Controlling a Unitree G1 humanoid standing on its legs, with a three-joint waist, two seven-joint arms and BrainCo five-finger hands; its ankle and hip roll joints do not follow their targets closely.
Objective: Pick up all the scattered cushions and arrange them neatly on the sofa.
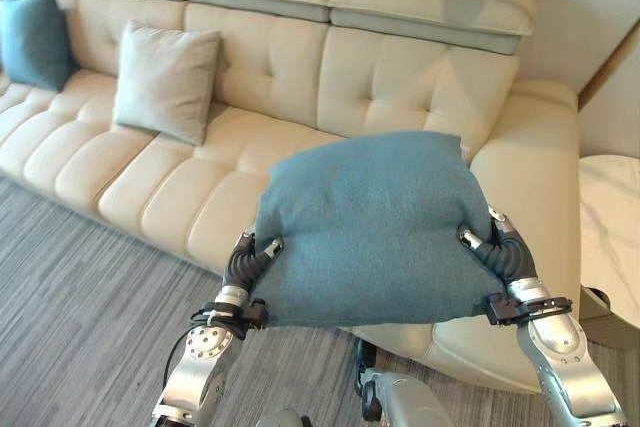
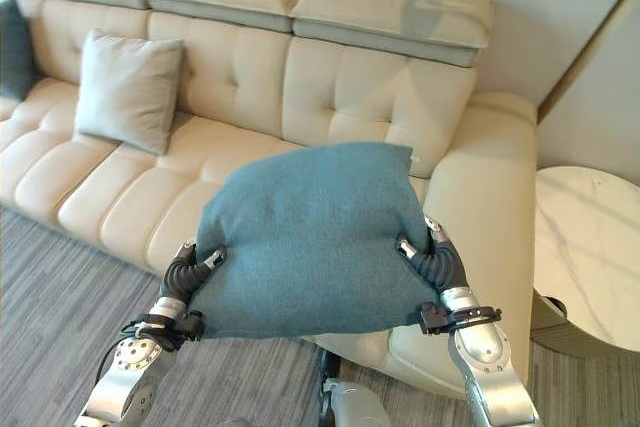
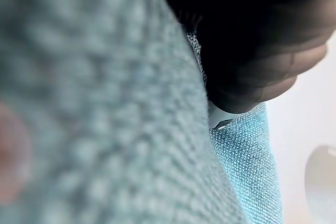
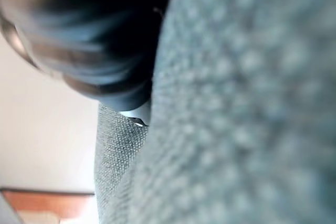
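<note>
We hold a plump teal fabric cushion (image 1: 372,227) between our left hand (image 1: 252,259) and right hand (image 1: 497,249), each clamped on one side edge, thumbs pinching the cloth, arms raised side by side. Beyond our hands lies the cream tufted leather sofa (image 1: 290,77).

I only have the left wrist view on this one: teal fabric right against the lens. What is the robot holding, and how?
Observer: A teal cushion, pinched at its sides by the left hand and right hand.
Operator: Is it on the sofa?
Observer: No, it is held up before the right end of the cream sofa.
Operator: Any other cushions placed?
Observer: A beige cushion and a second teal cushion lean on the backrest, further left.
</note>
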